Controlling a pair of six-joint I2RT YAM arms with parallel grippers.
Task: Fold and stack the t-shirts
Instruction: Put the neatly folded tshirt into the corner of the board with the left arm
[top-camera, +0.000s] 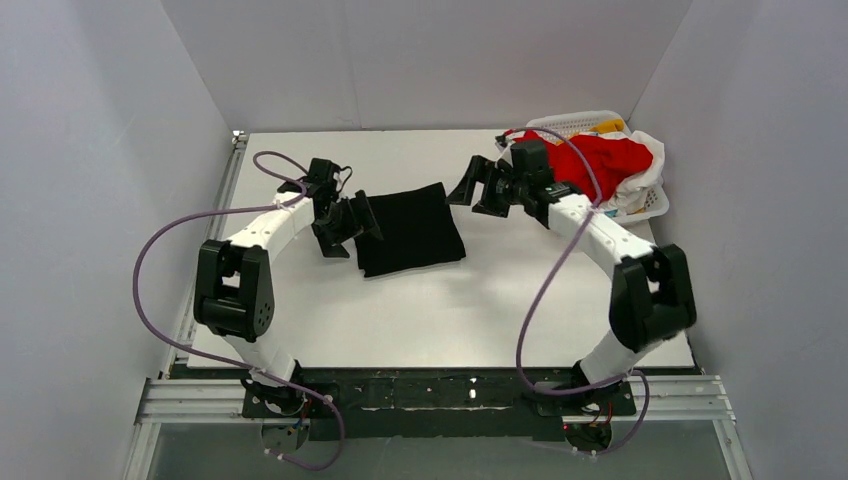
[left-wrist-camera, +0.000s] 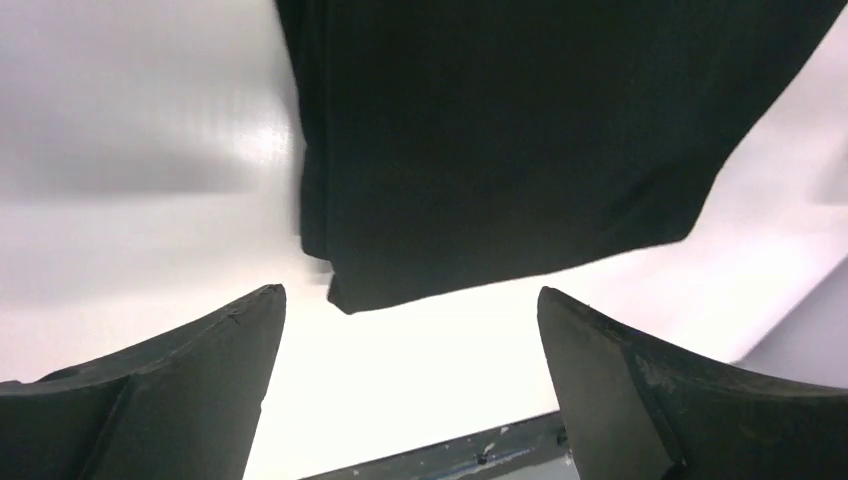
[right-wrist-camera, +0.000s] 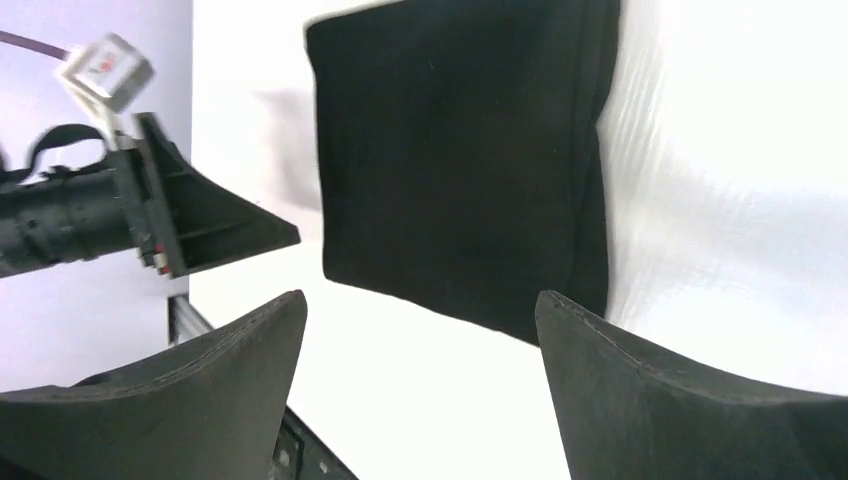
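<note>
- Mid-desk (top-camera: 450, 310), the black t-shirt (top-camera: 410, 228) lies folded into a flat rectangle, so one is done.
- The left hand (top-camera: 350, 228) and right hand (top-camera: 475, 195) flank it, both spread wide and gripping nothing.
- Far right, the basket (top-camera: 570, 120) holds the crumpled red t-shirt (top-camera: 610, 160) and seemingly a white t-shirt (top-camera: 648, 172) and a yellow t-shirt (top-camera: 607, 126); these are still to be folded.

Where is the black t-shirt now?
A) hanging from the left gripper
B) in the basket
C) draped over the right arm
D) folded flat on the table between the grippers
D: the black t-shirt lies folded on the table, with the left gripper and right gripper open beside it.
</note>
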